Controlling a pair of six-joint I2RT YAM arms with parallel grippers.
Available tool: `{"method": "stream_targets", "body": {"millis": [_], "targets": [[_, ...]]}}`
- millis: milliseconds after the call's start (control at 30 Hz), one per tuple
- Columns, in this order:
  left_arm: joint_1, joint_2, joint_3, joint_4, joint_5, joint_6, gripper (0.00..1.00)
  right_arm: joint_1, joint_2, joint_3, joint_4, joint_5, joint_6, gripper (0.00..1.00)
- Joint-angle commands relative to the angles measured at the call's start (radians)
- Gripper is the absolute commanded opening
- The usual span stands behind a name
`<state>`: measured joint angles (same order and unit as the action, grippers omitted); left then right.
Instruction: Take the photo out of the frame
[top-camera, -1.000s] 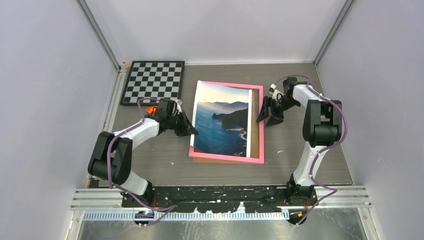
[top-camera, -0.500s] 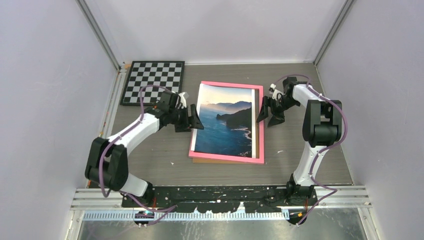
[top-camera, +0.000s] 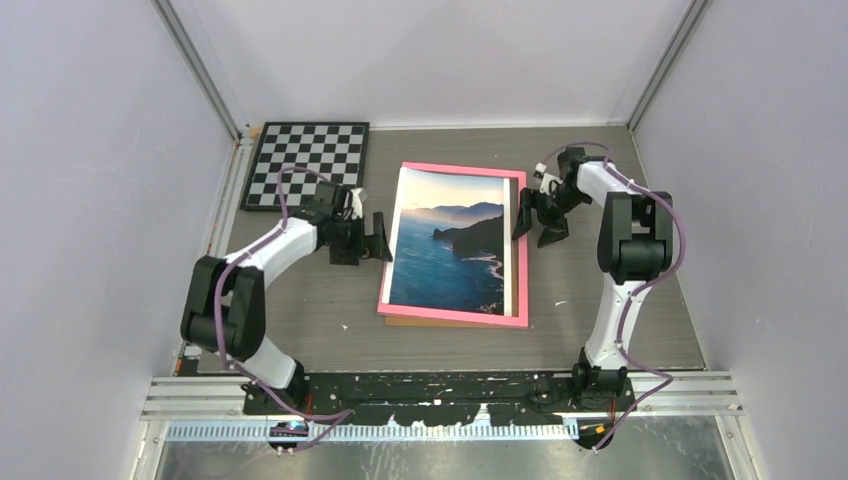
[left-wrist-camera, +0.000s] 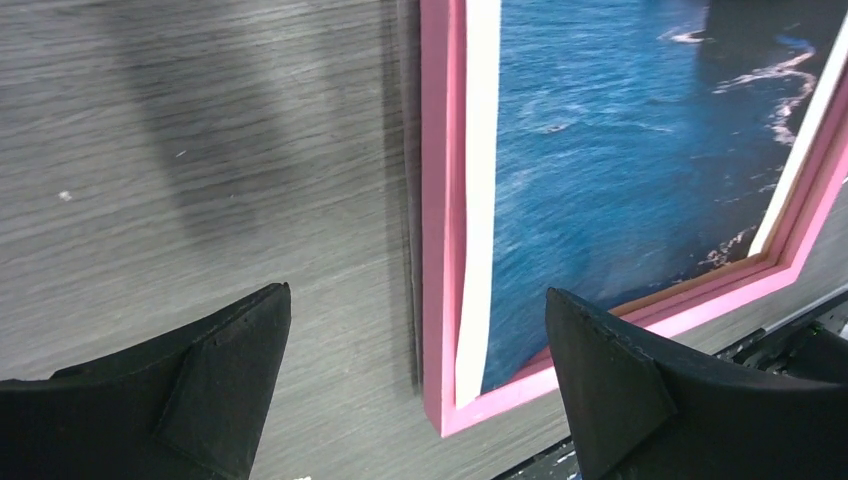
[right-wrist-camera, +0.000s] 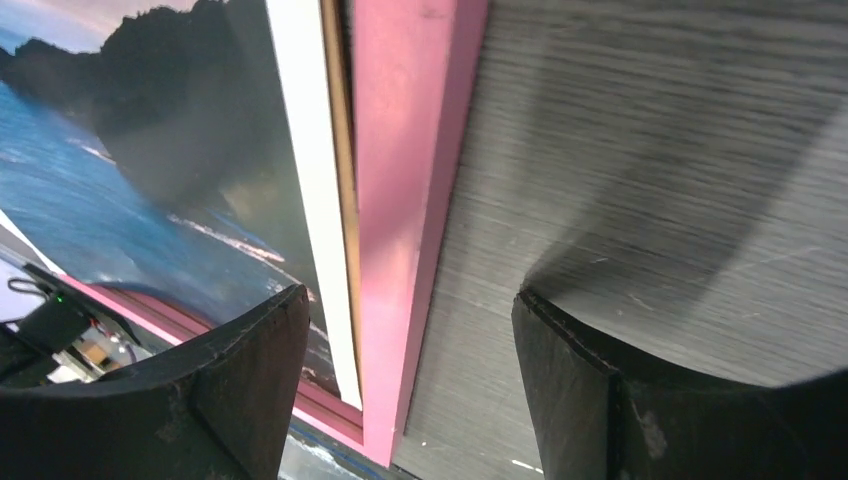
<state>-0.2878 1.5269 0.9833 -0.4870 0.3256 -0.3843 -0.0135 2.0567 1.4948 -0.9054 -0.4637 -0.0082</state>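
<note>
**Pink frame flat on the desk, photo inside it, both claws wide**

Pink-bordered and face up, the frame (top-camera: 523, 270) lies flat on the grey wood-grain desk (top-camera: 300, 310). The photo (top-camera: 450, 250) rests inside it: blue sea, dark cliffs and a pale sky toward the frame's far edge. A white strip of the photo runs along the frame's right rail, with a thin brown line showing between strip and rail. The left wrist view shows another white margin beside the frame's left rail. Near the frame's near-left corner this margin appears to lift slightly off the surface. A sliver of brown board shows just past the frame's near edge.

The left claw (top-camera: 383, 238) sits just beside the frame's left rail, about halfway along it. Its fingers are spread wide and hold nothing. In the left wrist view one finger is over bare desk outside the frame and the other over the frame's near corner, with the left rail between them. Whether the fingertips touch anything cannot be told.

The right claw (top-camera: 533, 236) is at the frame's right rail, toward the far end. It is also spread wide and holds nothing. In the right wrist view one finger is over the photo and the other over the desk outside the frame, so they straddle the rail.

A chessboard (top-camera: 305, 165) lies beyond the frame's far-left corner, apart from it.
</note>
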Motion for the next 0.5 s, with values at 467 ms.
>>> {"method": "stream_targets", "body": {"millis": [467], "targets": [[-0.005,0.119,-0.083,0.157,0.265,0.005,1.00,0.199,0.092,0.079,0.028,0.036,-0.035,0.78]]}}
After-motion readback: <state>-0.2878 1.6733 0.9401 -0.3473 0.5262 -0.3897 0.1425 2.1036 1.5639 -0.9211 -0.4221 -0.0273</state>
